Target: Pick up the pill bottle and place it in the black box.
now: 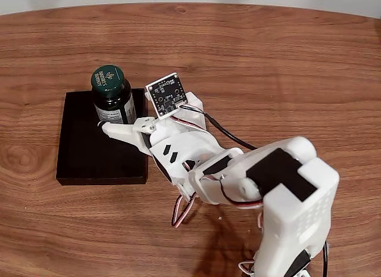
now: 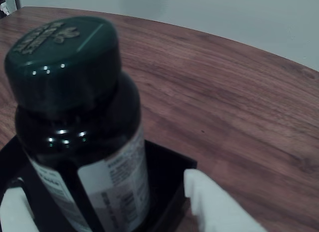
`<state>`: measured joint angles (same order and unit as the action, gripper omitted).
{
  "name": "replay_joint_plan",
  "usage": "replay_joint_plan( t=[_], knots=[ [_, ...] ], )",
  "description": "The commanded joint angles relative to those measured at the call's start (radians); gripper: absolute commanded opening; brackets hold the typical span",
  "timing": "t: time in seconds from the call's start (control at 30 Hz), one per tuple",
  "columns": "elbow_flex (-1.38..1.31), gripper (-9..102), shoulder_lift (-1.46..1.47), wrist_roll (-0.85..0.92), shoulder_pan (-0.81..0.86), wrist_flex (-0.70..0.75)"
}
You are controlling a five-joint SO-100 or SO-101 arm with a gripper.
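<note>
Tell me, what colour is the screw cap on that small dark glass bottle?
Dark green with pale printing on the screw cap, clearest in the fixed view.

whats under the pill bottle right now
The black box: the bottle stands upright over its back right corner in the fixed view, with the end effector around it. The bottle's base is hidden, so contact with the box floor cannot be confirmed.

Dark-green-capped pill bottle (image 1: 112, 96) (white label), matte black box (image 1: 83, 147), white gripper (image 1: 122, 123).
</note>
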<state>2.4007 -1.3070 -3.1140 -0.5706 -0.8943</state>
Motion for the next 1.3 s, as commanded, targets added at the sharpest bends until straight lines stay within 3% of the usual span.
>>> replay_joint_plan(
  t=[0.0, 0.4, 0.73, 1.27],
  knots=[
    [0.015, 37, -0.133, -0.012, 0.025, 0.003],
    [0.167, 36, -0.316, -0.074, 0.156, 0.034],
    [0.229, 30, -0.618, -0.077, 0.238, 0.337],
    [0.422, 27, -0.956, -0.057, 0.382, 0.604]
  ],
)
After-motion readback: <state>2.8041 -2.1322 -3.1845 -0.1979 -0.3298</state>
